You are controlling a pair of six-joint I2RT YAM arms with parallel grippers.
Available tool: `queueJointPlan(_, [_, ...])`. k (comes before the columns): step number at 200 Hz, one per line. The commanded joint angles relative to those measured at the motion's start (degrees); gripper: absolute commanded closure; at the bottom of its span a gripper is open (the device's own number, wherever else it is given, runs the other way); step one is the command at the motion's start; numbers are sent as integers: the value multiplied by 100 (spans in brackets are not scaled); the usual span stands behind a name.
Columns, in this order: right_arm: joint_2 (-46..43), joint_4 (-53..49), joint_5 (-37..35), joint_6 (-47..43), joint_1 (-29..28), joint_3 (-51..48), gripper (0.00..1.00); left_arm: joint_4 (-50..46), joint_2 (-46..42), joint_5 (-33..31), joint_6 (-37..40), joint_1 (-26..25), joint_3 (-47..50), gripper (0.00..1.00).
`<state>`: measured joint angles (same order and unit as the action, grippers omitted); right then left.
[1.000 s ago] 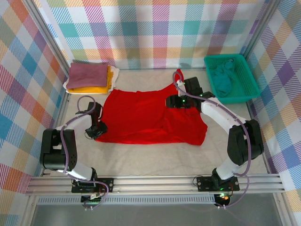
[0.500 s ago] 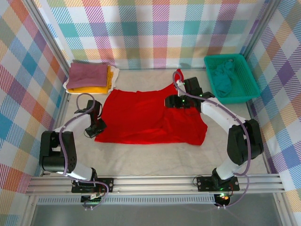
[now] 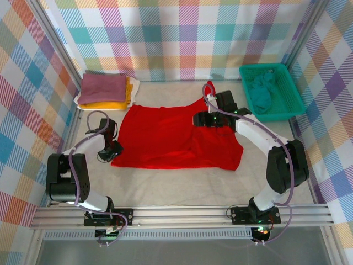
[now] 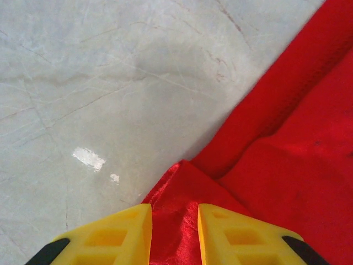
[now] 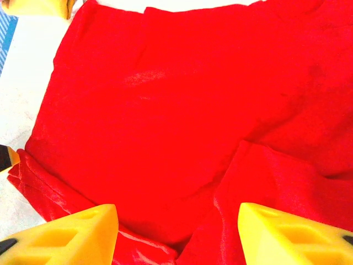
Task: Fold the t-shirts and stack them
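Red cloth takes up the middle of the table [image 3: 182, 182]. It is a red t-shirt [image 3: 176, 138], spread mostly flat on the pale marbled surface, with soft ridges and a fold running across its right half.

The left gripper [image 3: 110, 150] is low at the shirt's near-left corner. From its wrist camera the yellow fingers [image 4: 118, 234] stand close together with that corner of the red t-shirt [image 4: 287, 182] lying beneath and between them — not pinched, as far as I can see. Bare table [image 4: 110, 83] lies just beyond the tip of the cloth.

The right gripper [image 3: 201, 118] hangs over the far-right part of the shirt. Its fingers [image 5: 71, 232] are spread wide and hold nothing, and under them the red t-shirt [image 5: 165, 110] lies in loose creases.

Back in the far-left corner sits a folded stack, with a mauve t-shirt [image 3: 103, 87] on top and a mustard t-shirt [image 3: 105, 104] under it. A white t-shirt [image 3: 134, 87] just shows at the edge.

On the far right, well apart from the red one, a teal mesh basket [image 3: 295, 107] holds a crumpled teal t-shirt [image 3: 262, 91] — not folded.
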<state>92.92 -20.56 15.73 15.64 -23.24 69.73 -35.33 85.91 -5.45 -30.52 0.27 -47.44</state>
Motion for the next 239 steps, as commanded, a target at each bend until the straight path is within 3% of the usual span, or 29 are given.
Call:
queueJointPlan(1, [3, 74, 124, -8, -31, -63, 40, 35, -48, 9, -77, 101, 110, 71])
queueJointPlan(59, [28, 58, 115, -27, -31, -65, 39, 184, 51, 139, -49, 236, 235, 67])
queueJointPlan(122, [50, 58, 100, -26, -27, -83, 39, 343, 231, 186, 36, 236, 165, 69])
queueJointPlan(182, [24, 58, 122, -26, -29, -60, 39, 154, 44, 78, 115, 236, 86, 84])
queueJointPlan(210, [43, 82, 180, -8, -30, -64, 38, 80, -47, -35, 151, 236, 60, 100])
queueJointPlan(239, [44, 87, 212, 0, -31, -63, 38, 53, -104, -15, 134, 236, 53, 100])
